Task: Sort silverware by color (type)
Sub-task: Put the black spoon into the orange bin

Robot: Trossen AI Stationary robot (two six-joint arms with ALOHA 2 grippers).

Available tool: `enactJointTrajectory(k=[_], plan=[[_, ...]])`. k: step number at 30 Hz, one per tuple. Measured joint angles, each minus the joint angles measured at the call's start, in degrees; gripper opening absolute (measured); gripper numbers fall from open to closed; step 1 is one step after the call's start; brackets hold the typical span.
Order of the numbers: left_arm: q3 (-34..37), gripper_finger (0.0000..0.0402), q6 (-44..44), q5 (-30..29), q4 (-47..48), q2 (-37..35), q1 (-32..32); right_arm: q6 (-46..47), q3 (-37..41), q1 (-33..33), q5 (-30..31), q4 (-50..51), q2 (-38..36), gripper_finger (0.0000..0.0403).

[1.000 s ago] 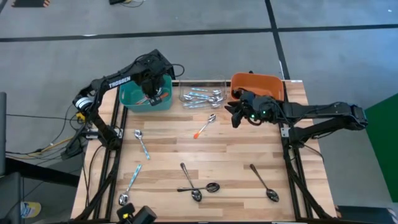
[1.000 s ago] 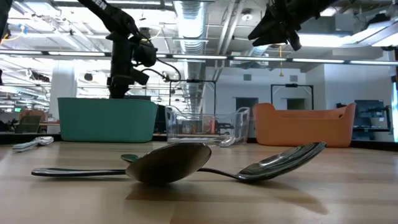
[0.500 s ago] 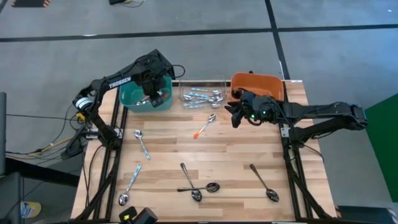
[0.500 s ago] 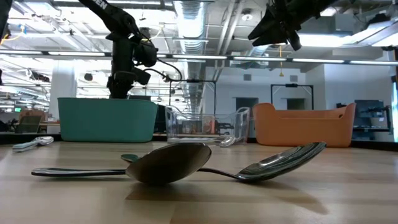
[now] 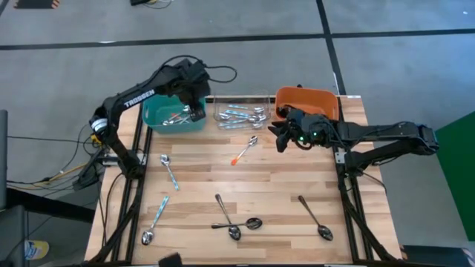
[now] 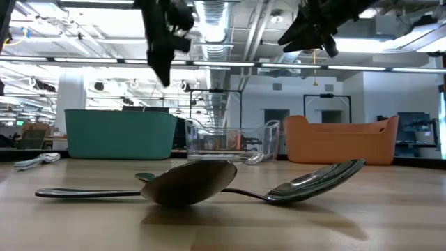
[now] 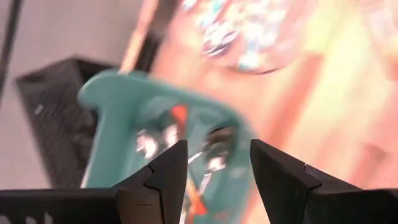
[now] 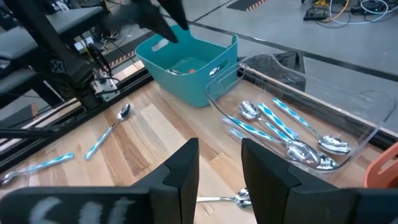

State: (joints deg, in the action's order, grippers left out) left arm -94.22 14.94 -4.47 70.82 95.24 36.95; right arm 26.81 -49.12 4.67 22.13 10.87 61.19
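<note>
**Orange-handled spoon nearest the right arm**

The orange-handled spoon (image 5: 244,150) lies on the bench (image 5: 274,185), handle slanting away from the bins, just beside the right gripper (image 5: 282,136), which is parted and empty. The left gripper (image 5: 194,113) is spread, empty, over the teal bin (image 5: 152,119); orange-handled spoons are seen inside. Teal-handled spoons (image 5: 243,115) are held by the clear bin (image 5: 220,99). The orange bin's (image 5: 304,95) contents are hidden.

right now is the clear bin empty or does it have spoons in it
Not empty. The clear bin holds several blue-handled spoons lying flat on its bottom, seen in the right wrist view and from above.
</note>
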Motion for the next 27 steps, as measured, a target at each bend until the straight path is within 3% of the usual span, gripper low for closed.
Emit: enactJointTrajectory(k=[7, 16, 21, 27], plan=[[-5.41, 0.0163, 0.0, 7.4, 3.44, -0.02, -11.67, 0.15, 0.0, 0.0, 0.0, 1.14, 0.0, 0.0141], [-2.74, 0.0163, -8.18, 7.21, -4.58, 0.05, -27.38, 0.18, 0.0, 0.0, 0.0, 0.75, 0.0, 0.0141], [-0.08, 0.0163, -13.79, 7.02, -11.99, 0.02, -32.92, 0.2, 0.0, 0.0, 0.0, 0.66, 0.0, 0.0141], [3.68, 0.0163, -13.82, 6.82, -13.09, 0.84, -38.48, 4.5, 0.01, 0.0, 0.02, 0.66, 0.0, 0.0141]])
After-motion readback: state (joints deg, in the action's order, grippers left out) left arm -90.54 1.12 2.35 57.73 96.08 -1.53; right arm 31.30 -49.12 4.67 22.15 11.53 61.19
